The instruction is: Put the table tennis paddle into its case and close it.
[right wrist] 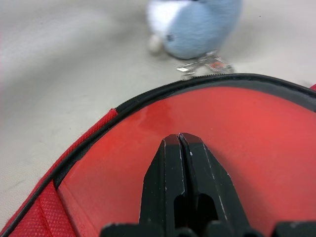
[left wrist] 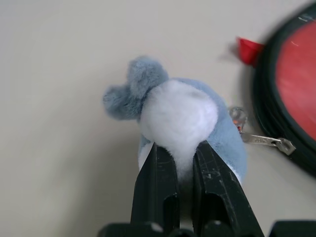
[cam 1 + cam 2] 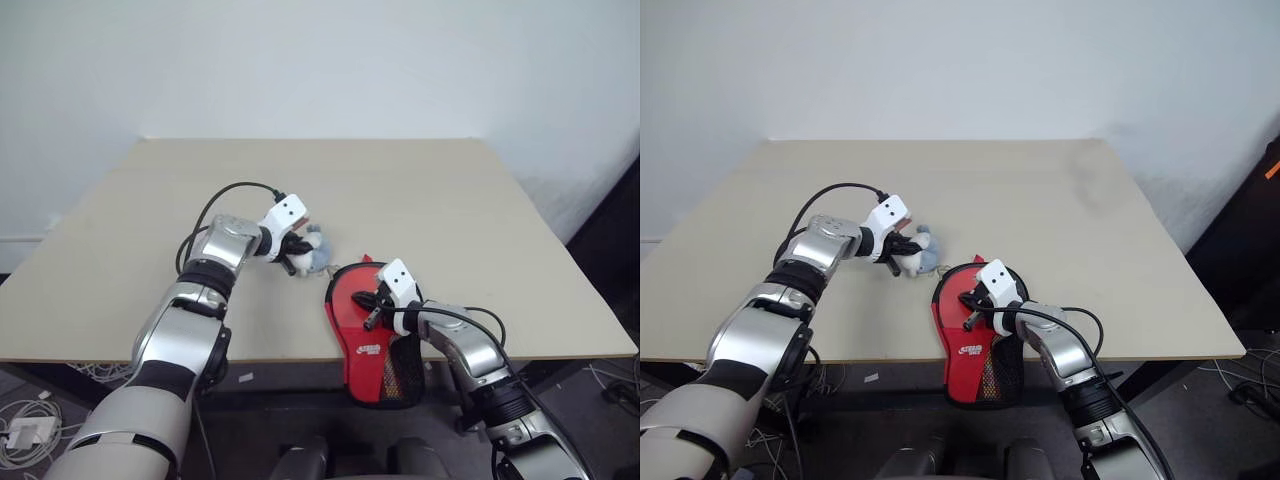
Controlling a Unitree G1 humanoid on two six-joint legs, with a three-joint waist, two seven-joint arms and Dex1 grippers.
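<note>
**Zipper charm pinched at the left, case pinned at the right**

The case lies at the near edge of the table, its round end on the tabletop and its handle end, with the black mesh pocket, hanging out past the edge. The right gripper, fingers pressed together with nothing between them, sits on the smooth red surface inside the black zipper rim. Whether that surface is the paddle's rubber or the case's own face cannot be told from the close view, and no wooden handle is in sight, so the table tennis paddle is judged to be already inside the pouch. The closed fingers probably serve as a weight, keeping the soft case from sliding or lifting while its zipper is drawn.

The left gripper pinches a small plush charm — grey-blue with a white belly — just beside the round end of the case. A short metal chain and clip run from the charm toward the zipper rim; the link to the slider itself is too small to confirm. The charm appears to be held because it gives two plain fingers a bulkier handle than a thin metal tab.

A red tab stands out from the rim near the charm. How much of the zipper is already shut cannot be judged — the rim is only partly seen. The step in hand reads as closing the case, with one arm pulling and the other bracing.
</note>
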